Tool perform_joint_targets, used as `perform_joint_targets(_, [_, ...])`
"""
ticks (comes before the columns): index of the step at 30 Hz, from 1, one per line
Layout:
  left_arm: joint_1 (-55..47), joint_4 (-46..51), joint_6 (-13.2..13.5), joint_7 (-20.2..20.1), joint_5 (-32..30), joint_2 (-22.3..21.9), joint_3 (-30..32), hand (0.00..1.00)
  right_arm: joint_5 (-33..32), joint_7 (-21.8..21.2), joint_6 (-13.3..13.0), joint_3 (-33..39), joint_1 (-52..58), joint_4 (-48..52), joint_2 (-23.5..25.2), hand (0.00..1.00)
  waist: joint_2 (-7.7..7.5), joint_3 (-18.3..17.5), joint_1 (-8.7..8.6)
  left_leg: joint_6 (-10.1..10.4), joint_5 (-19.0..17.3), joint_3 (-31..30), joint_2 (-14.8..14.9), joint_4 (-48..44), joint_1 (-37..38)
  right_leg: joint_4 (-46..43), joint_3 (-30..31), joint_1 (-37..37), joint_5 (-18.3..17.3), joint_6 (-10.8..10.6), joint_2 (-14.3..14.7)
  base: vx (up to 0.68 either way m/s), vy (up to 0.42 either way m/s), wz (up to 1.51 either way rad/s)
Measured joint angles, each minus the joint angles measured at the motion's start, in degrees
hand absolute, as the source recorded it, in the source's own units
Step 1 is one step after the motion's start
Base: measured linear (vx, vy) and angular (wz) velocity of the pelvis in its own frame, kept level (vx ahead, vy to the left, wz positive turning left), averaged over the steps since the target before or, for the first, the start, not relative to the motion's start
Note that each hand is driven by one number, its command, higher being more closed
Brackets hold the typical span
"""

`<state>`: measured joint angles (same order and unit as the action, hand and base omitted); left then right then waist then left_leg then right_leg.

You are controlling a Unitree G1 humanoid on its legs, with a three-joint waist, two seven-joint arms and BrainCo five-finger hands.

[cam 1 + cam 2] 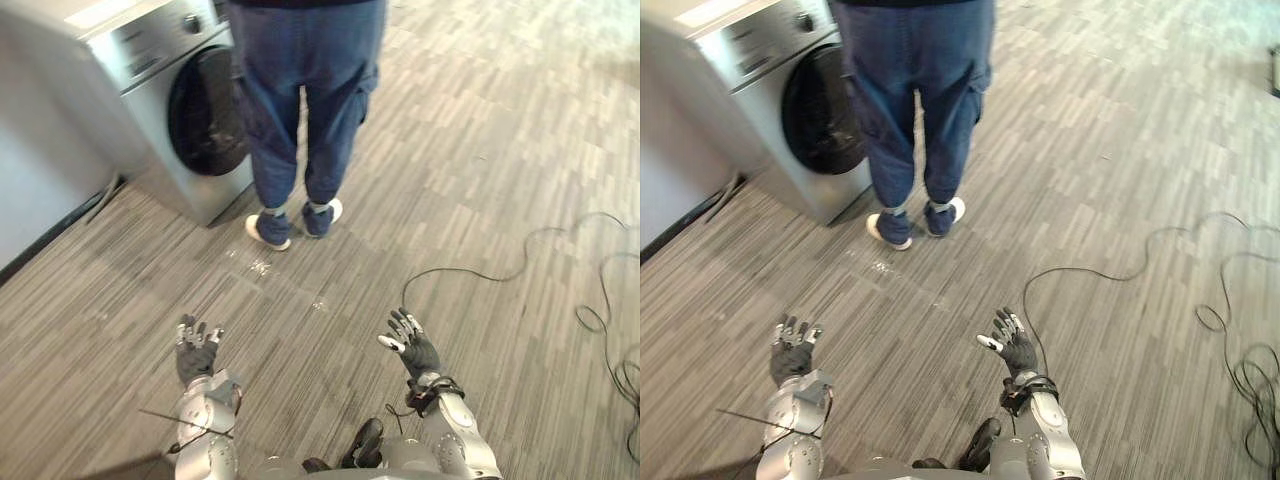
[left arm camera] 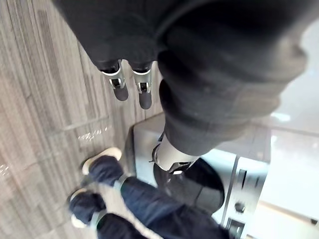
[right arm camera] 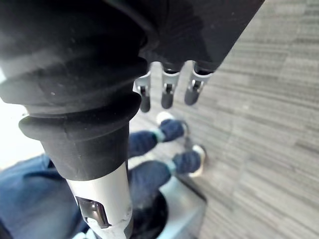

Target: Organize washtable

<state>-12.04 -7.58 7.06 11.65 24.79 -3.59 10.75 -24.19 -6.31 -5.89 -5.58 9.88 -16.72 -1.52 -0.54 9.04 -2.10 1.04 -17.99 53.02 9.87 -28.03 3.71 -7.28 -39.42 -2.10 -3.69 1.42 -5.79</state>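
My left hand [image 1: 196, 350] hangs low at the left over bare wood-grain floor, fingers straight and spread, holding nothing. My right hand [image 1: 412, 345] is level with it at the right, also open and empty. In the left wrist view the fingers [image 2: 119, 88] point out straight toward the floor. In the right wrist view the fingers [image 3: 168, 94] are straight as well. A silver front-loading washing machine [image 1: 160, 100] with a dark round door [image 1: 208, 112] stands at the upper left, well ahead of both hands.
A person in blue trousers [image 1: 305, 90] and white shoes [image 1: 268, 231] stands right in front of the washing machine, between it and me. Black cables [image 1: 590, 300] loop over the floor at the right. A grey wall panel [image 1: 35, 170] runs along the left.
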Motion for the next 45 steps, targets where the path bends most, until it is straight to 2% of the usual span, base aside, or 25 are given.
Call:
perform_joint_targets(1, [-0.19, -0.16, 0.0, -0.23, 0.55, 0.09, -2.2, 0.0, -0.01, 0.07, 0.02, 0.78, 0.57, 0.0, -0.37, 0.0, -0.52, -0.33, -0.03, 1.71, -1.98, 0.5, 2.17, -0.66, -0.36, 0.5, 1.99, 0.85, 0.14, -0.06, -0.09, 0.06, -0.02, -0.64])
perform_joint_targets(2, [-0.46, -0.24, 0.02, -0.57, 0.6, 0.14, -4.09, 0.0, -0.02, 0.1, -0.19, 1.5, 0.64, 0.0, -0.91, 0.0, -0.53, -0.85, -0.17, 2.29, -2.02, 0.65, 4.5, 3.55, -1.06, 0.32, 3.77, 0.74, 0.17, -0.14, -0.03, 0.02, 0.008, -0.77])
perform_joint_targets(3, [-0.44, -0.32, 0.01, -0.75, 0.6, 0.15, -4.76, 0.0, -0.02, 0.07, -0.27, 1.55, 0.69, 0.04, -1.43, 0.0, 0.03, -1.02, -0.38, 2.89, -0.25, 0.94, 5.76, 8.07, -0.92, 0.13, 4.6, 0.74, 0.1, -0.27, 0.55, 0.02, 0.056, -0.91])
perform_joint_targets(4, [-0.86, -1.29, -0.01, -1.49, 0.6, -0.41, -4.9, 0.0, -0.01, 0.06, -0.18, 1.67, 0.52, -0.2, -2.03, 0.0, 0.11, -1.81, -0.14, 2.68, 0.79, 2.8, 5.66, 7.92, 0.72, 0.12, 7.1, 0.71, 0.09, -1.06, 0.63, 0.06, 0.135, -0.68])
perform_joint_targets(5, [-1.14, -1.42, -0.03, -1.65, 1.29, -0.41, -5.01, 0.0, -0.09, 0.12, -0.24, 1.8, 1.4, 0.09, -1.78, 0.0, -0.27, -2.8, -0.66, 2.33, 0.61, 2.82, 6.27, 5.65, 0.87, 0.61, 7.95, 0.84, 0.21, -1.19, 0.81, 0.11, 0.156, -0.81])
perform_joint_targets(7, [-1.59, -1.57, -0.03, -1.67, 2.47, -0.38, -5.02, 0.0, -0.15, 0.09, -0.2, 1.66, 3.07, 0.13, -1.25, 0.0, -0.61, -3.14, -0.03, 1.92, 0.68, 1.53, 8.83, -2.17, 1.0, 0.56, 10.69, 1.88, 0.16, -1.25, 1.08, 0.09, 0.126, -0.71])
perform_joint_targets(8, [-3.01, -1.74, -0.14, -1.69, 3.49, -0.36, -4.82, 0.0, -0.55, 0.13, -0.16, 1.65, 3.54, 0.19, -1.21, 0.0, -0.31, -2.98, -0.04, -0.71, 2.13, -1.22, 11.66, -10.75, 0.33, 1.02, 12.61, 3.42, 0.17, -1.22, 1.41, 0.08, 0.114, -0.94])
perform_joint_targets(9, [-4.72, -1.75, -0.32, -1.74, 4.06, -0.43, -3.88, 0.0, -0.61, 0.22, -0.16, 1.69, 3.95, 0.55, -1.22, 0.0, -0.41, -2.88, 0.04, -8.75, 8.27, -7.77, 14.64, -23.03, -4.22, 2.49, 14.87, 5.99, 0.27, -1.12, 0.32, 0.12, 0.2, -1.05])
perform_joint_targets(10, [-5.65, -1.94, -0.43, -1.96, 4.39, 0.0, -4.12, 0.0, -0.75, 0.36, -0.17, 1.7, 4.26, 1.28, -1.21, 0.0, -0.44, -2.8, 0.2, -9.99, 10.46, -15.07, 15.3, -30.34, -9.77, 2.83, 17.04, 6.58, 0.24, -1.31, -0.58, 0.13, 0.22, -0.99])
perform_joint_targets(11, [-5.86, -2.28, -0.68, -2.81, 4.5, -0.01, -4.72, 0.0, -1.14, 0.43, -0.24, 2.93, 4.09, 1.7, -1.53, 0.0, 0.15, -2.66, 0.97, -6.45, 4.77, -23.33, 13.83, -32.26, -15.17, 2.32, 18.55, 6.1, 0.46, -1.66, -1.6, 0.18, 0.415, -1.1])
perform_joint_targets(12, [-5.86, -2.14, -0.65, -3.66, 4.93, -0.01, -4.89, 0.0, -1.31, 0.83, -0.23, 4.2, 3.59, 1.58, -1.5, 0.0, 0.68, -2.6, 2.54, -1.45, 1.29, -32.36, 10.52, -27.54, -20.57, 1.4, 21.08, 5.0, 0.81, -2.27, -3.22, 0.16, 0.39, -1.1])
perform_joint_targets(13, [-5.87, -1.95, -0.62, -4.07, 4.95, -0.04, -4.77, 0.0, -1.79, 0.91, -0.19, 4.49, 3.39, 1.21, -1.5, 0.0, 1.16, -2.36, 3.23, 0.77, 0.62, -37.55, 8.71, -18.67, -22.11, 0.63, 22.74, 4.68, 0.65, -2.89, -4.21, 0.17, 0.409, -0.97])
perform_joint_targets(14, [-6.28, -1.89, -0.53, -4.21, 4.97, -0.09, -4.73, 0.0, -1.94, 0.9, -0.14, 4.5, 3.32, 1.11, -1.55, 0.0, 1.44, -2.27, 3.2, 2.4, 2.03, -40.23, 7.84, -10.13, -21.76, 0.12, 23.42, 4.84, 0.53, -4.88, -4.98, 0.18, 0.451, -0.72])
perform_joint_targets(15, [-7.62, -2.62, -0.52, -4.95, 4.95, 0.34, -4.28, 0.0, -2.31, 0.92, 0.38, 3.85, 2.61, -1.6, -1.14, 0.0, 0.65, -2.03, 2.74, 4.68, 5.9, -41.34, 4.26, -0.25, -18.09, 0.61, 26.77, 5.89, -2.57, -11.83, -7.18, 0.2, 0.377, -0.46])
perform_joint_targets(17, [-7.86, -2.47, -0.59, -5.33, 4.84, 0.26, -4.03, 0.0, -2.34, 0.54, 1.06, 2.68, 3.19, -2.2, -1.34, 0.0, 0.3, -2.11, 3.03, 5.32, 6.61, -43.54, 2.03, 0.53, -17.03, 0.02, 28.99, 5.19, -3.47, -12.39, -3.83, 0.19, 0.18, -0.24])
perform_joint_targets(18, [-8.5, -1.74, -0.52, -5.61, 4.78, -0.29, -4.4, 0.0, -2.56, 0.44, 1.06, 2.66, 3.0, -2.57, -1.33, 0.0, 0.3, -2.11, 3.06, 5.66, 6.68, -48.63, 0.35, -1.34, -17.24, 0.96, 28.95, 5.16, -3.57, -9.31, -1.95, 0.13, 0.029, -0.27])
perform_joint_targets(19, [-9.29, -1.96, -0.62, -5.64, 4.8, -0.67, -5.24, 0.0, -3.37, 0.62, 0.94, 2.87, 2.43, -2.91, -1.34, 0.0, 1.24, -2.12, 2.78, 5.47, 6.54, -49.33, -0.8, -0.74, -16.45, 2.61, 30.46, 6.08, -1.39, -8.51, -2.56, 0.09, 0.042, -0.29])
perform_joint_targets(21, [-9.09, -1.44, -0.6, -6.27, 4.8, -0.51, -6.96, 0.0, -3.81, 0.8, 0.89, 2.85, 1.96, -2.84, -1.2, 0.0, 1.76, -1.78, 2.88, 4.66, 6.09, -47.86, -0.97, 1.04, -14.99, 3.32, 30.88, 5.99, 0.02, -8.01, -2.85, 0.1, 0.183, -0.28])
perform_joint_targets(28, [-9.33, 0.07, -0.61, -6.63, 4.85, 0.53, -8.92, 0.0, -4.48, 1.05, 1.37, 2.27, 3.86, -2.77, 0.46, 0.0, 0.55, -2.7, 2.91, 3.97, 6.72, -44.61, -1.18, 10.98, -7.7, 3.62, 33.79, 6.11, 0.46, -8.27, -2.59, 0.05, 0.04, -0.32])
perform_joint_targets(32, [-9.26, -1.17, -0.62, -6.61, 4.82, 0.56, -10.4, 0.0, -4.49, 1.04, 1.47, 2.25, 5.02, -5.72, -0.16, 0.0, 0.6, -3.98, 2.76, 4.11, 9.76, -43.17, -1.3, 17.04, -5.11, 4.71, 34.89, 5.2, 2.75, -7.92, -2.16, -0.01, -0.014, -0.21])
perform_joint_targets(33, [-10.43, -3.29, -1.71, -6.6, 4.77, 1.58, -11.12, 0.0, -5.48, -0.01, 2.42, 0.03, 6.97, -9.44, 0.49, 0.0, -2.22, -8.97, 2.91, 2.54, 18.27, -45.68, -5.88, 29.03, -2.98, 7.54, 34.76, 2.0, 5.29, -8.57, -4.39, -0.01, -0.005, -0.05])
perform_joint_targets(39, [-10.08, -3.78, -1.7, -6.6, 4.77, 1.69, -11.04, 0.0, -5.46, 0.03, 2.41, 0.16, 6.86, -9.44, 0.38, 0.0, -2.0, -8.78, 2.88, 2.54, 18.27, -45.56, -5.88, 29.03, -2.98, 7.35, 34.77, 1.84, 5.29, -8.56, -4.44, 0.0, 0.0, 0.0])
perform_joint_targets(45, [-7.05, -7.81, -1.71, -6.61, 4.15, 2.2, -10.88, 0.0, -5.32, 1.35, 2.34, 1.07, 5.78, -10.13, -0.12, 0.0, -1.32, -7.14, 2.74, 2.66, 18.36, -44.97, -5.91, 29.29, -3.65, 6.32, 34.33, 0.62, 4.86, -8.16, -4.69, 0.0, 0.0, 0.01])
